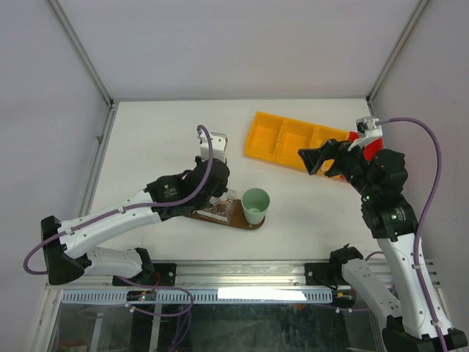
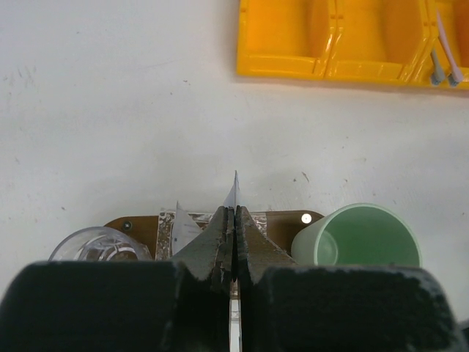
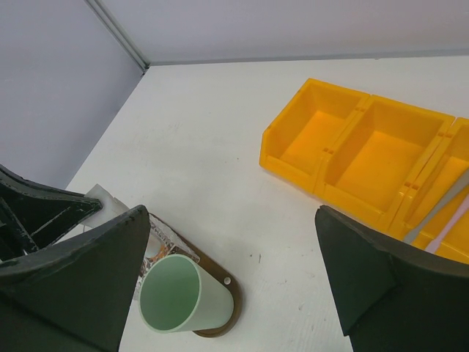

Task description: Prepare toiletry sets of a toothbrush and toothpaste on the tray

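step: judged mid-task, a set is being placed at the tray, which sits on the bench with a green cup on its right end and a clear glass on its left end
left fingers: clenched over the tray between glass and cup, a thin white pointed tip sticking up from the seam; it looks pinched there, though what the piece is I cannot tell
right fingers: released, spread wide, empty, hovering by the near edge of the yellow bin
brushes: thin pale sticks lying in the bin's right-hand compartment, well apart from the tray
tubes: none clearly seen; the white pointed piece beside the left fingers is part of what they hold above the tray
next: likely the left lets go over the tray, then the right reaches into the right-hand compartment, lining up across a stick to pinch it cleanly
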Robot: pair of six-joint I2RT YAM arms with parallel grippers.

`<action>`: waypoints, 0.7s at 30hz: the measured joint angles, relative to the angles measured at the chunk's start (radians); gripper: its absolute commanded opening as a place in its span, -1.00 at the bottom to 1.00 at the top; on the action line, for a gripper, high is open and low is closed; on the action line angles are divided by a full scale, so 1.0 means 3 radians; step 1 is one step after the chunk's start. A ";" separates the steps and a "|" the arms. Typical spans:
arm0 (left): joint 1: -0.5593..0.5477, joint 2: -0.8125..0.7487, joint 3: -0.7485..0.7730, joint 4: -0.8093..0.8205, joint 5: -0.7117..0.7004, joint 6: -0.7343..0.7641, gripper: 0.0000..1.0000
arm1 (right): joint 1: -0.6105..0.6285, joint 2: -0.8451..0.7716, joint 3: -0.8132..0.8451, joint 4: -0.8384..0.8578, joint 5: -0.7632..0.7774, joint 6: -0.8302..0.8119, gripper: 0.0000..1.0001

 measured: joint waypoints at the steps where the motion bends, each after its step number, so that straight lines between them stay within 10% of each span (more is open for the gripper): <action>1: 0.0000 0.0006 -0.0015 0.0010 -0.0003 0.0000 -1.00 | 0.0000 -0.0003 0.0000 0.0000 0.0000 0.0000 0.98; 21: 0.0000 0.0079 -0.0347 0.0319 -0.0080 -0.0010 -1.00 | 0.0000 -0.0053 -0.0008 0.0001 0.0013 -0.0004 0.98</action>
